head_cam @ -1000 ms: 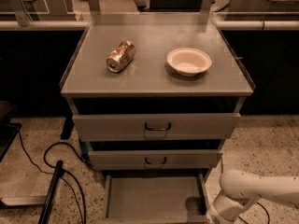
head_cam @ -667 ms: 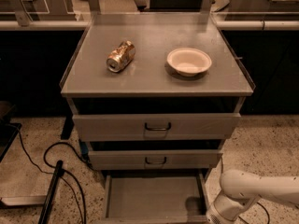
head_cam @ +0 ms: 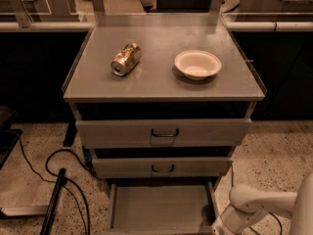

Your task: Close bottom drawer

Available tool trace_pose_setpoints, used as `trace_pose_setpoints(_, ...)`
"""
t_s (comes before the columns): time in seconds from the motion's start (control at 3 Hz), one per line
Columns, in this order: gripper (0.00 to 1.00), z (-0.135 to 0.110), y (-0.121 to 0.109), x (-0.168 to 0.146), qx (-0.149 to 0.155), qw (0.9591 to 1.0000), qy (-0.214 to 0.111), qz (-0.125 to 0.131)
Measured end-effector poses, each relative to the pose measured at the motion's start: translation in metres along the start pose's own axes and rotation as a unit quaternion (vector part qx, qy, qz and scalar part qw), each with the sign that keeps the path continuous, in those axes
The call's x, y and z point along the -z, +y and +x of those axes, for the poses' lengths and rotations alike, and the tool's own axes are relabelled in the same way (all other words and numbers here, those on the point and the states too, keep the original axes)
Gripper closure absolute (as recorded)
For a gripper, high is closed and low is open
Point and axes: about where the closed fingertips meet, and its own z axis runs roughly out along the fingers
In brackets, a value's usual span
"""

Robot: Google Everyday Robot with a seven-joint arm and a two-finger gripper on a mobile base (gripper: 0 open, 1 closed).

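Observation:
The bottom drawer (head_cam: pixel 159 207) is the lowest of three grey cabinet drawers. It stands pulled out towards me, and its shallow flat tray is empty. Its front and handle are cut off by the lower edge of the camera view. My gripper (head_cam: pixel 222 225) is at the end of the white arm (head_cam: pixel 264 202), at the lower right. It sits low beside the drawer's right front corner, and its tip is partly cut off by the frame edge.
The middle drawer (head_cam: pixel 161 168) and the wide top drawer (head_cam: pixel 164 132) are pushed in, each with a dark handle. A crushed can (head_cam: pixel 125 59) and a white bowl (head_cam: pixel 197 64) sit on the cabinet top (head_cam: pixel 161 89). Black cables (head_cam: pixel 63 180) lie on the floor at left.

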Motion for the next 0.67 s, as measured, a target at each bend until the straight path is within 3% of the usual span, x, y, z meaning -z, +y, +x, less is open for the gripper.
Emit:
trace_pose_setpoints(0.33,1.0,-0.017,-0.026,-0.027,-0.026,0.9994,-0.009,-0.022)
trace_pose_setpoints(0.67,1.0,-0.031,-0.042,-0.039,-0.047,0.9985,-0.019,-0.02)
